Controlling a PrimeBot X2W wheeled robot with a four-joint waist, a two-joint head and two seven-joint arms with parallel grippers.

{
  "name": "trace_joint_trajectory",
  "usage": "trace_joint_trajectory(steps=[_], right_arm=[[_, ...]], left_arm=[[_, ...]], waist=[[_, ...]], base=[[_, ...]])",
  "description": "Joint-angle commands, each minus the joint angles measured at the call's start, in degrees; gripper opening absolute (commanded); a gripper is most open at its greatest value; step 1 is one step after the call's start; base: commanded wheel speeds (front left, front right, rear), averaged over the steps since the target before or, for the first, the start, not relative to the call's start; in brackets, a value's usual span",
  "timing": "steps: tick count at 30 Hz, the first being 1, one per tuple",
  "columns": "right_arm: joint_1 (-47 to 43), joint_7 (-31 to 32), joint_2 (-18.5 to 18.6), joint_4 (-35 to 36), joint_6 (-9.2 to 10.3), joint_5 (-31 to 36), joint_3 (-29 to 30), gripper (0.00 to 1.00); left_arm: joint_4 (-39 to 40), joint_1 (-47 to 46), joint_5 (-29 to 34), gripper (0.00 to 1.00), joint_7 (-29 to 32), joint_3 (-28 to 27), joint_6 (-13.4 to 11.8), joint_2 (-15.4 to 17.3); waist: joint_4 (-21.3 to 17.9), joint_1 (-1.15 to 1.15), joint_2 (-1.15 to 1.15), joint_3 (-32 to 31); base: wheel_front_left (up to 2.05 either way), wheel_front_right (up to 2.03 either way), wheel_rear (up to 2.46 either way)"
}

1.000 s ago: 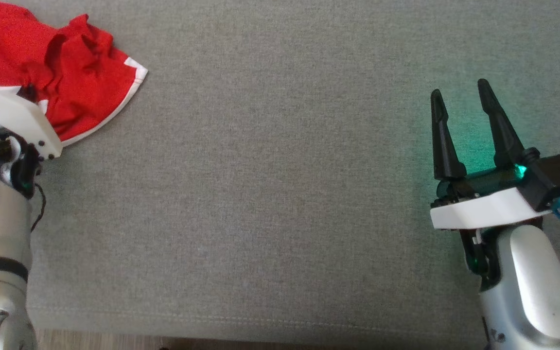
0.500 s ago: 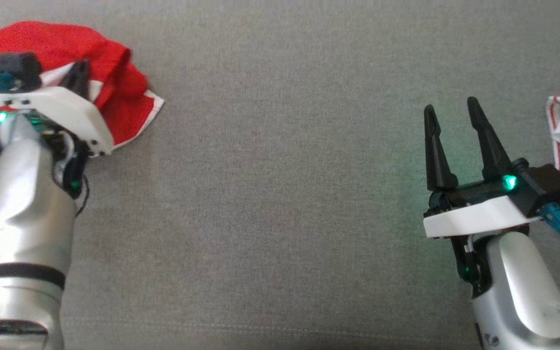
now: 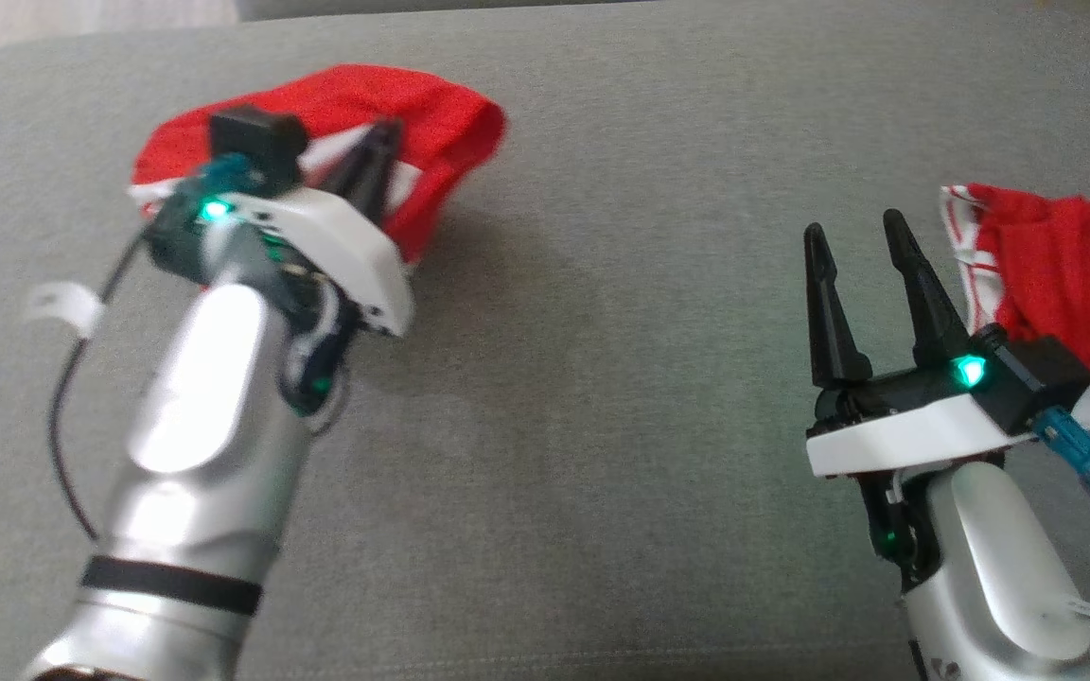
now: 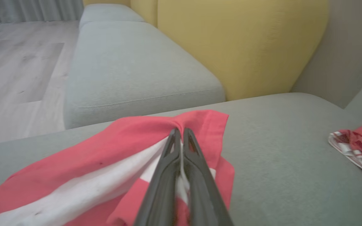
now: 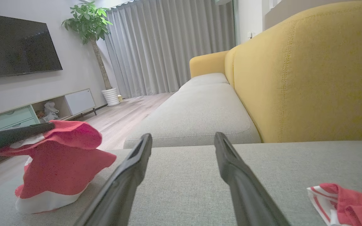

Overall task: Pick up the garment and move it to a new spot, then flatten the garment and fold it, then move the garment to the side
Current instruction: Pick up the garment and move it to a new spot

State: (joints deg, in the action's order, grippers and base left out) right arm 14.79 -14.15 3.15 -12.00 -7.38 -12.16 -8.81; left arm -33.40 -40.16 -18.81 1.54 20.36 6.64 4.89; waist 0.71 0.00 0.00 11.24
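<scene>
Garment [image 3: 441, 118], red with white trim, hangs pinched in the pressed-together left claw [image 4: 179, 133] above the left of the sofa seat [image 3: 602, 378]; right claw [image 3: 852, 227] spread, empty. Step: pick-up. Next: carry it to bare seat and release.

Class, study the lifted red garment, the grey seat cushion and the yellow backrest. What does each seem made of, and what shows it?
Red garment: soft knit cloth, perhaps cotton or a blend, matt; it drapes and creases, with white trim.
Grey seat cushion: woven upholstery fabric, matt; fine flecked weave.
Yellow backrest: likely similar woven upholstery, matt; grainy texture and a stitched seam.
</scene>
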Motion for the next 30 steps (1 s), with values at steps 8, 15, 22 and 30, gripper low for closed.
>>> trace_joint_trajectory(steps=[8,15,22,30], right_arm=[[1.9,-0.8,-0.3,1.0,-0.11,-1.6,-1.7,1.00],[2.4,-0.8,-0.3,1.3,-0.11,-2.5,-1.8,1.00],[2.6,-0.8,-0.3,2.0,-0.11,-2.6,-1.1,1.00],[1.6,-0.8,-0.3,1.7,-0.11,-2.0,-1.5,1.00]], left_arm=[[7.3,-0.8,-1.7,0.00,0.8,6.0,-5.9,-1.9],[9.6,-0.8,-9.0,0.05,-0.8,17.8,-13.6,-2.0],[6.2,-1.8,-15.3,1.00,-3.9,25.6,-16.9,-2.0],[1.9,-4.7,-17.9,1.00,-12.9,19.4,-17.6,0.9]], waist=[[-6.0,0.00,0.00,0.4],[-9.0,0.00,0.00,1.4],[-9.6,0.00,0.00,2.6],[-6.9,0.00,0.00,2.3]], base=[[0.00,0.00,0.00],[0.00,0.00,0.00],[0.00,0.00,0.00],[0.00,0.00,0.00]])
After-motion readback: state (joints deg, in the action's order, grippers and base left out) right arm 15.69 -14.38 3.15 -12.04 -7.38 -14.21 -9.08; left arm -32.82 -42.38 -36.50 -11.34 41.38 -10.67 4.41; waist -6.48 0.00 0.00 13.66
